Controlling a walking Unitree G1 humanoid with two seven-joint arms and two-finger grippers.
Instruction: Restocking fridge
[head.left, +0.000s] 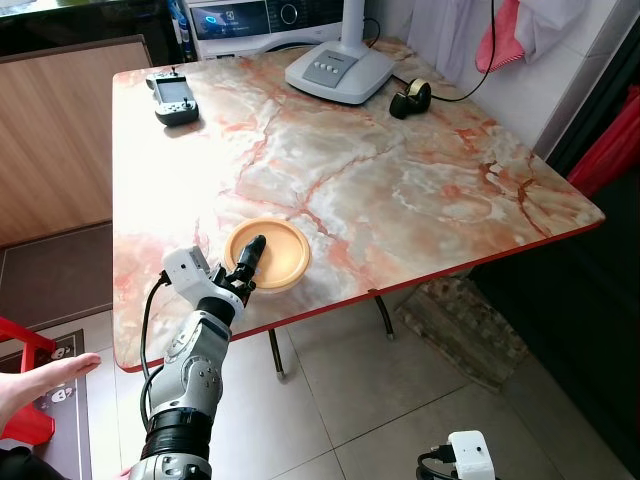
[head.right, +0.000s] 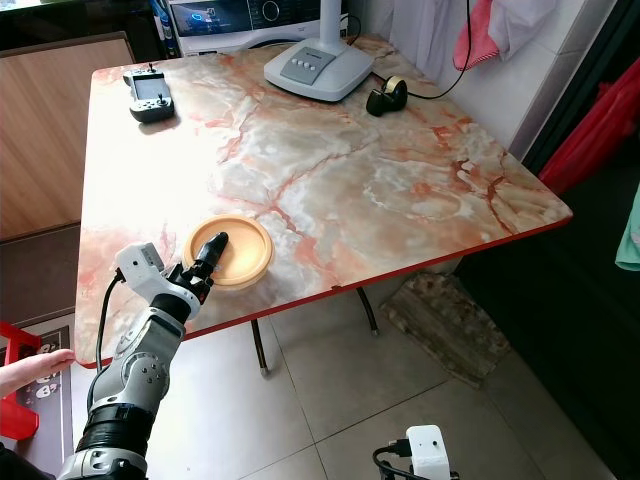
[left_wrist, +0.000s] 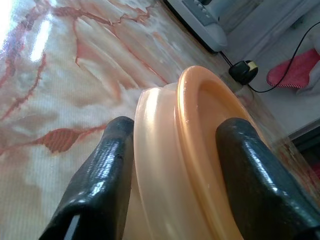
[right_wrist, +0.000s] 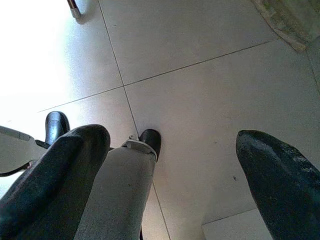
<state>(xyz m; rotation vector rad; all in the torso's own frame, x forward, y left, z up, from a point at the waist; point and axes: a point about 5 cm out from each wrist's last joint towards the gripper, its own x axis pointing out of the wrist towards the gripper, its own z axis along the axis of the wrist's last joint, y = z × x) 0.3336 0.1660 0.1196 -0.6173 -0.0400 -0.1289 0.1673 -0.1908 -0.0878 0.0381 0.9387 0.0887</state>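
Observation:
A shallow orange bowl sits on the marble table near its front edge. My left gripper reaches over that edge and is shut on the bowl's near rim. In the left wrist view one black finger presses the bowl's outer wall and the other finger lies inside the rim. My right gripper hangs low and open, pointing at the tiled floor, with nothing between its fingers.
On the table's far side are a handheld controller, a white lamp base and a black tape dispenser. A person's hand and a red stool are at the lower left. A washing machine stands behind.

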